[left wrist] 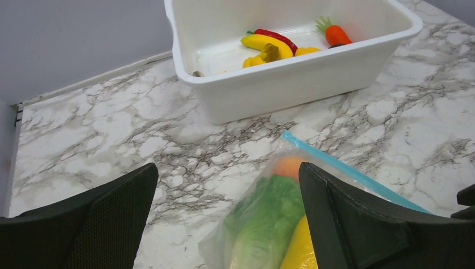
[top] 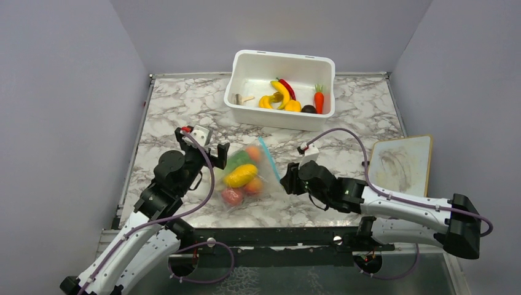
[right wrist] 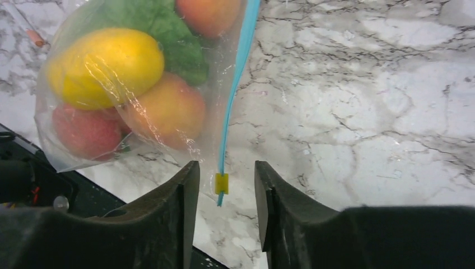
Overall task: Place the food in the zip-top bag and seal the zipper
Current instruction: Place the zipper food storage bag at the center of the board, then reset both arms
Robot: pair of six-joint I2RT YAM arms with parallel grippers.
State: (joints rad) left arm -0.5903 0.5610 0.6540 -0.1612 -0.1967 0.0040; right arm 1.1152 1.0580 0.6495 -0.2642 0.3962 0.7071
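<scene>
In gap of right gripper [right wrist: 224, 171], fingers parted, not clamping: yellow slider [right wrist: 222, 183] at zipper [right wrist: 240, 67] near end. Blue strip runs straight ahead from fingertips. Ahead-left: zip-top bag [right wrist: 208, 131], food [right wrist: 106, 67] inside. Over bag, left gripper [left wrist: 227, 168] spread wide, empty; right arm nearer slider.

Lab test booth: grey partitions [top: 61, 92], marble tabletop [top: 178, 110].

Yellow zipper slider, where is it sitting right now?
Right wrist view: the yellow slider sits at the near end of the zipper, between the open fingers of the right tool, touching neither.
</scene>
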